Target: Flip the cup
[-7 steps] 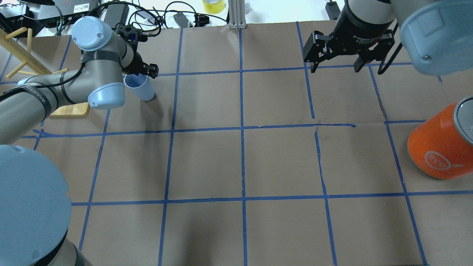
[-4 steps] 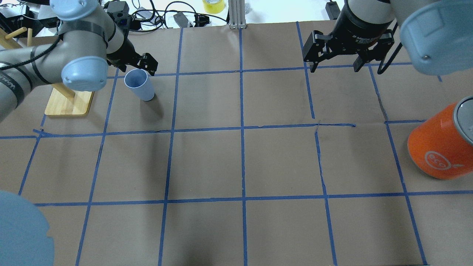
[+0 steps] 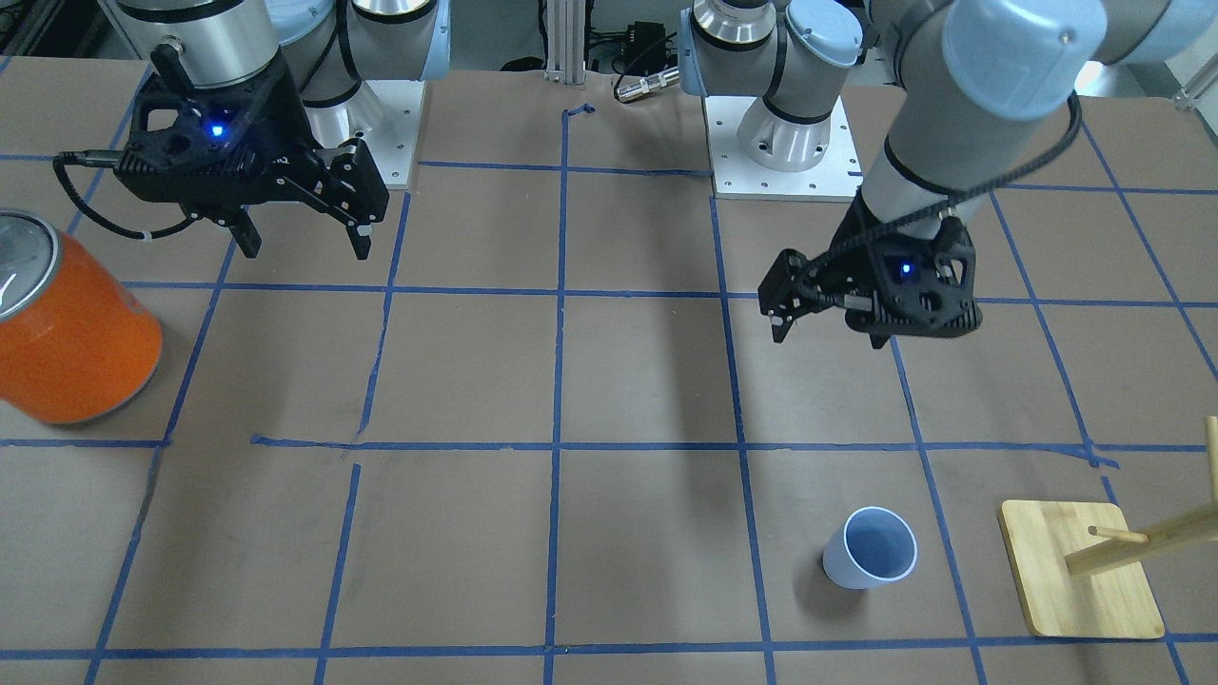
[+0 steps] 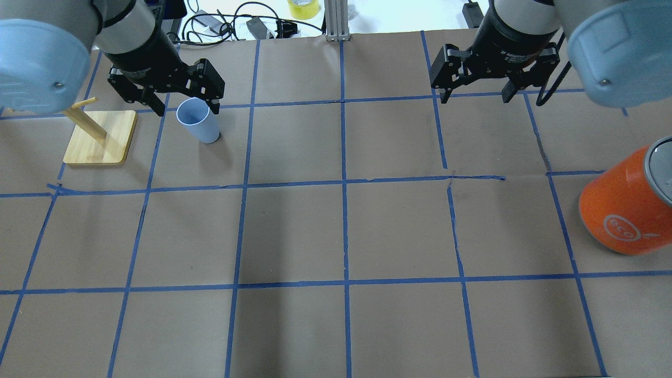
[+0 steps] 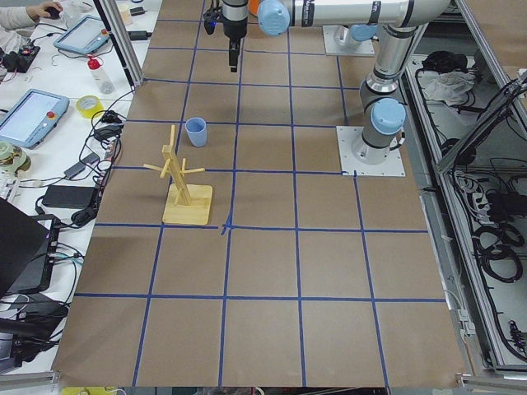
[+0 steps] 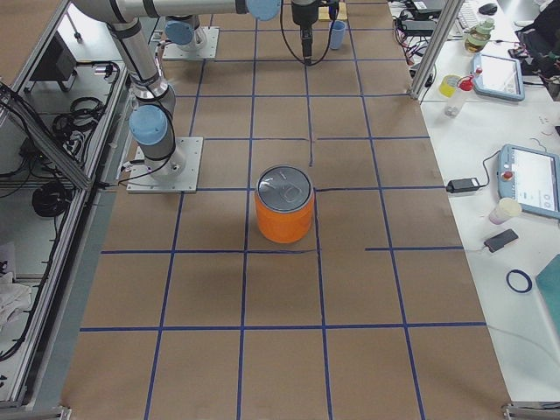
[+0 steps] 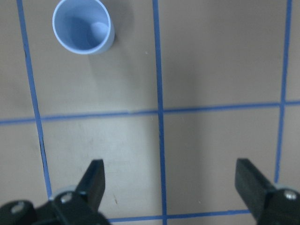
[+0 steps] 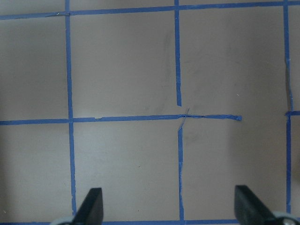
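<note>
The cup (image 4: 198,122) is a small pale lavender-blue tumbler. It stands upright, mouth up, on the brown paper at the far left. It also shows in the front view (image 3: 868,550), the left side view (image 5: 195,131) and the left wrist view (image 7: 83,27). My left gripper (image 4: 184,104) is open and empty. It hangs well above the table and points down, with the cup apart from it (image 3: 828,333) (image 7: 171,187). My right gripper (image 4: 476,97) is open and empty, raised over the far right of the table (image 3: 304,249) (image 8: 168,206).
A large orange can with a silver lid (image 4: 625,205) stands at the right edge (image 3: 67,333) (image 6: 284,206). A wooden peg rack on a bamboo base (image 4: 100,134) stands just left of the cup (image 3: 1085,571). Cables and a yellow tape roll (image 4: 303,8) lie beyond the far edge.
My left arm has swung up and away from beside the cup, and its gripper now points down from above. The cup has stayed upright in place. The right arm has not moved.
</note>
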{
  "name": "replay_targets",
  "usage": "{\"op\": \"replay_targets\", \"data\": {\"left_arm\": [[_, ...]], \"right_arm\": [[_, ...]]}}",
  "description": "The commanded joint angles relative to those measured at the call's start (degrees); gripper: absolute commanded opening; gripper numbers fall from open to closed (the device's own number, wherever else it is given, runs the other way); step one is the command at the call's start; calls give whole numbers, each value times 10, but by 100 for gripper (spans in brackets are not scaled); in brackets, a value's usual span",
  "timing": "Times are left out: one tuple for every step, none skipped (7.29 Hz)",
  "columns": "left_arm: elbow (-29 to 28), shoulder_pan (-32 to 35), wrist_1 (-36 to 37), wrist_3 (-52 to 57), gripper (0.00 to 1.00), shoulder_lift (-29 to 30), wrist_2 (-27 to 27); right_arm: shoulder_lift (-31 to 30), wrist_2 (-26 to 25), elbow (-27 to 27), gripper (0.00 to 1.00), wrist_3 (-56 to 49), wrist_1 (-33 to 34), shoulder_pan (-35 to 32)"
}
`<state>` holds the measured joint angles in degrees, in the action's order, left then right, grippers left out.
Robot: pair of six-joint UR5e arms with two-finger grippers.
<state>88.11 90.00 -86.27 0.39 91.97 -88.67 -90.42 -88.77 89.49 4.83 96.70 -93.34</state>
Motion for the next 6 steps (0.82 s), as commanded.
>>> {"op": "replay_targets", "data": {"left_arm": [[-17,2,-83,-7,100,-57,-3],[-13,-6,-78,-6,100,-57,-9],[-14,-10,-69,-7,100,-51,-25],[-4,-10,-68,-7,100,-56,-27],[-9,-11,-63,-7,100,-57,-26],[-7,-12,-42,-7,100,-56,-27]], "right_arm": [[0,1,0,100,0,1,0],[0,1,1,100,0,1,0],[0,1,0,100,0,1,0],[0,1,1,100,0,1,0],[0,1,1,100,0,1,0],[1,1,1,100,0,1,0]]}}
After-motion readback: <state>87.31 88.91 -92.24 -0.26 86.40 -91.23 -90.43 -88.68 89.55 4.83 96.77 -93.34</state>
